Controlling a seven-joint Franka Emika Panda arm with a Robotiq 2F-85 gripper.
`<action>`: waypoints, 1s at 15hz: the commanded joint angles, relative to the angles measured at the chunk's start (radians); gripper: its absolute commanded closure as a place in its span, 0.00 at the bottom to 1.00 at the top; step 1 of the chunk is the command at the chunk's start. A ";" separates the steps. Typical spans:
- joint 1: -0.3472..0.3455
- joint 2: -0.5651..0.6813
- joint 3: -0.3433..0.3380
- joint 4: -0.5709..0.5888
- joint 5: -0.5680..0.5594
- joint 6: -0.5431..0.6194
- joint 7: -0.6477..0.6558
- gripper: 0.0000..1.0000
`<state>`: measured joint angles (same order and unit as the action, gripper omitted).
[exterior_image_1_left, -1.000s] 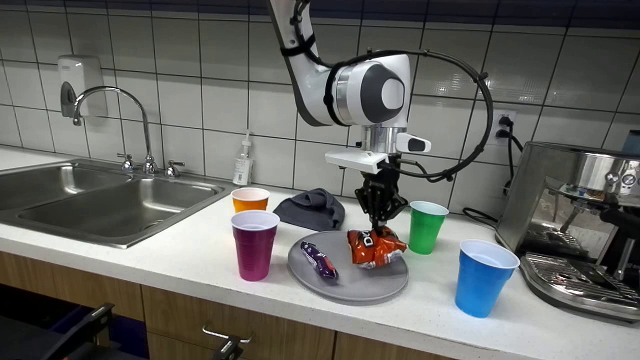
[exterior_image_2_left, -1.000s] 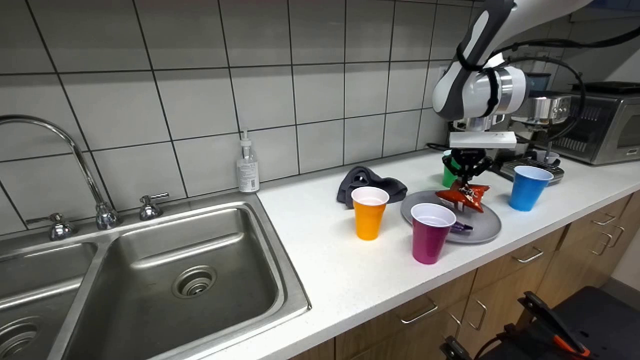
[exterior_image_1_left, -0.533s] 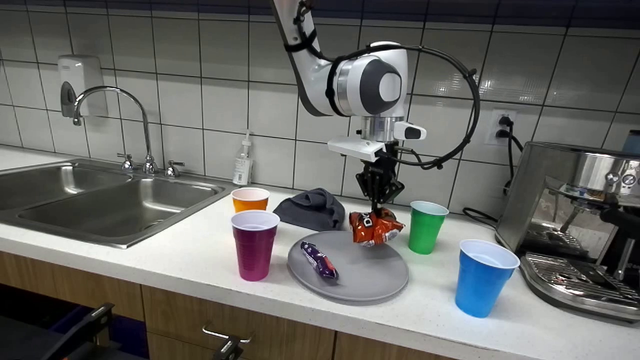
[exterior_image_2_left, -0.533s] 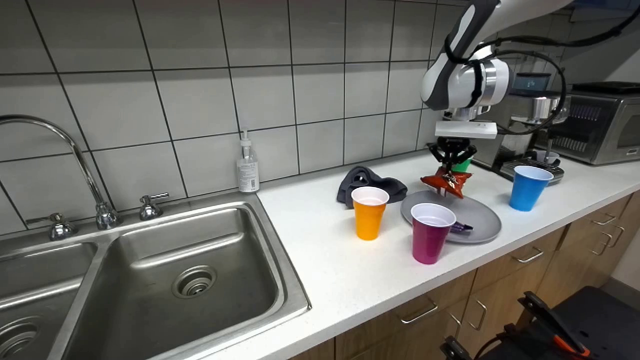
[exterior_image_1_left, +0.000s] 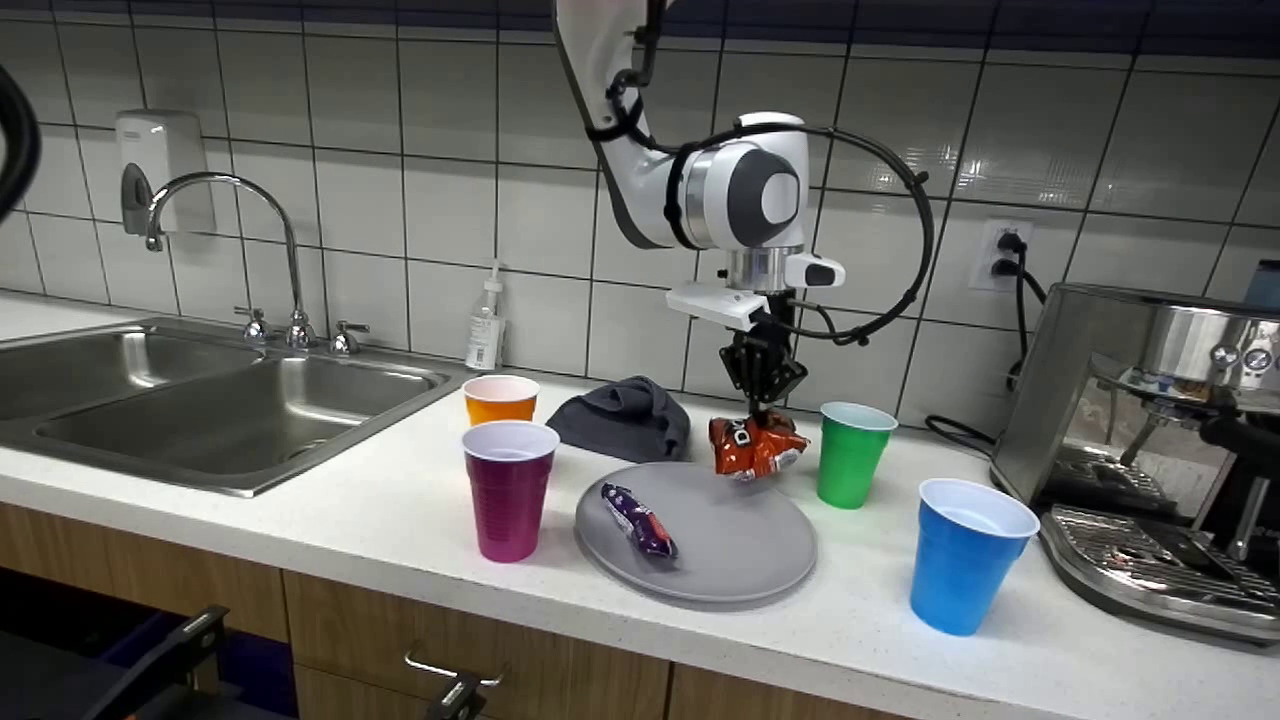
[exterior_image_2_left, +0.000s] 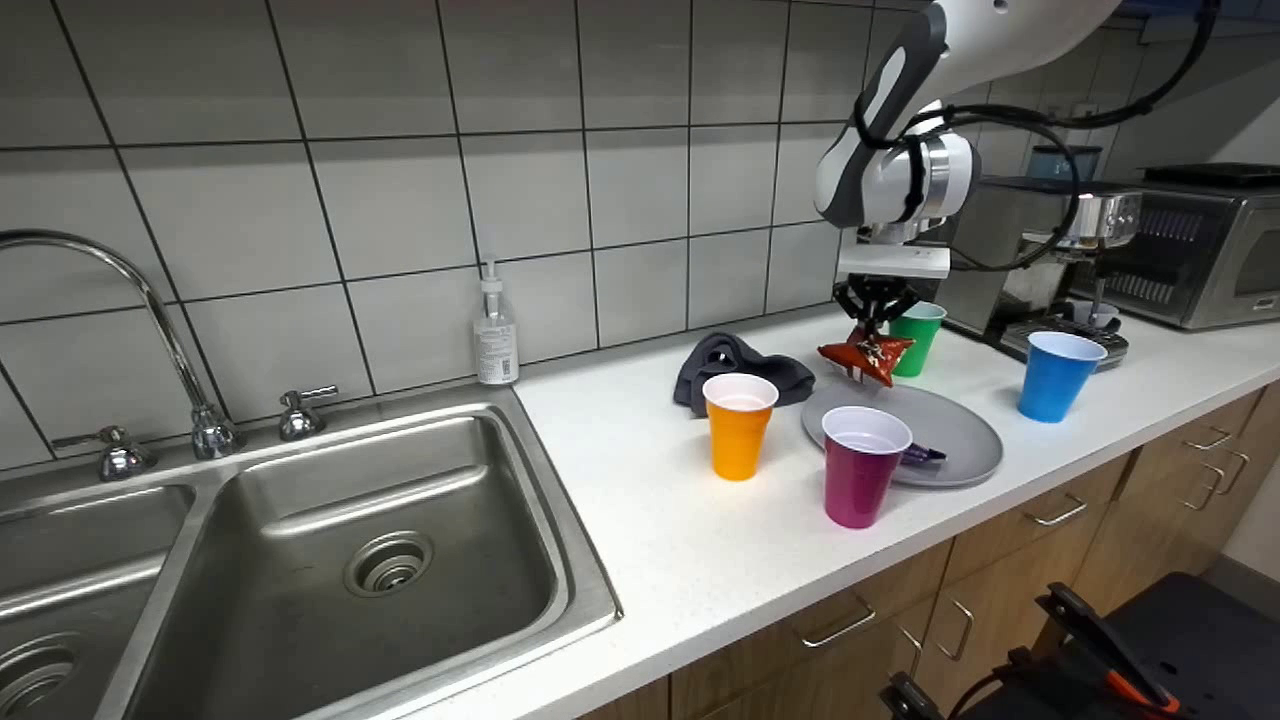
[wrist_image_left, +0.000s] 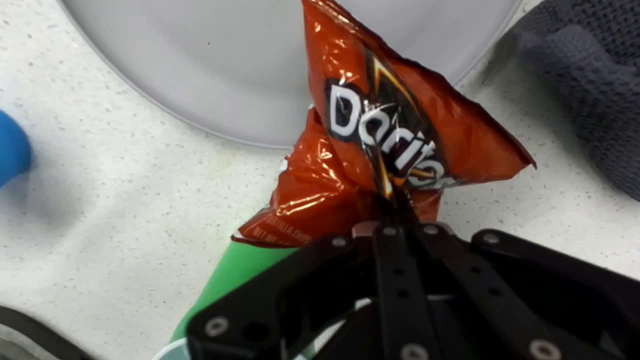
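Your gripper (wrist_image_left: 395, 222) has its jaws pressed together, pinching the creased film of a red-orange Doritos bag (wrist_image_left: 375, 130). In the wrist view you can read "Dorito" in white, the end of the word lost in a fold, and "TORTILLA CHIPS" in small print. The bag hangs above the countertop (exterior_image_1_left: 400, 500) at the back edge of the gray plate (exterior_image_1_left: 720, 565), near the green cup (exterior_image_1_left: 853, 460). Toward the plate's edge by the magenta cup (exterior_image_1_left: 510, 500) lies a purple-wrapped bar (exterior_image_1_left: 638, 520), its lettering illegible; the pump bottle (exterior_image_2_left: 496, 345) carries a label too small to read.
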<state>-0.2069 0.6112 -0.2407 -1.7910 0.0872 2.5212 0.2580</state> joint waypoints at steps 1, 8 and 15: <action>-0.009 0.076 0.009 0.142 0.019 -0.080 0.037 1.00; -0.011 0.164 0.024 0.306 0.030 -0.167 0.069 1.00; -0.011 0.277 0.028 0.447 0.051 -0.213 0.135 1.00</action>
<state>-0.2069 0.8257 -0.2202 -1.4486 0.1192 2.3662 0.3528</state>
